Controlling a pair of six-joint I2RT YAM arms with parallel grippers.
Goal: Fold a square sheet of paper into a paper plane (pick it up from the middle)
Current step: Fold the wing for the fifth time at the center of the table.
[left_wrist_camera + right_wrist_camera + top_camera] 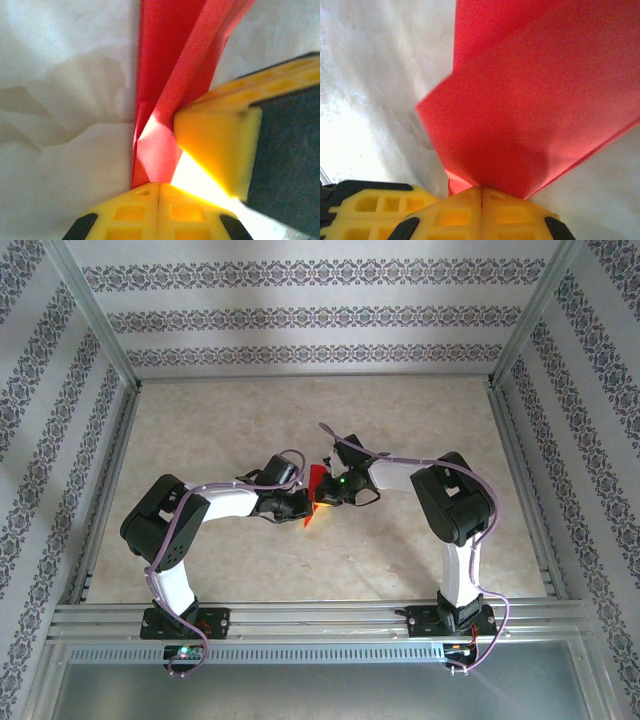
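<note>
Patterned wallpaper walls [300, 315] and a metal frame [310, 618] enclose a pale, marbled table [300, 410]. The two arms are bolted at its near edge. The left arm [185, 525] rises from its base, bends at the elbow and reaches inward to the right. The right arm [455, 505] mirrors it, reaching inward to the left, so both wrists meet over the middle of the table. The left tool [300, 508] and the right tool [330, 490] sit just beside each other there, with the red sheet of paper [316, 482] standing on edge between them. In the left wrist view the left tool [159, 186] has its yellow fingers pressed together with no gap. The lower end of the sheet of paper [170, 65] is pinched in their seam, and the paper runs upward in long creased layers. The right tool's yellow finger [215, 145] presses against the paper's side. In the right wrist view the right tool [481, 192] is likewise closed tight on a corner of the sheet of paper [530, 100], which fans out broad and flat above the fingertips. Whether the paper's lower edge touches the table I cannot tell.
</note>
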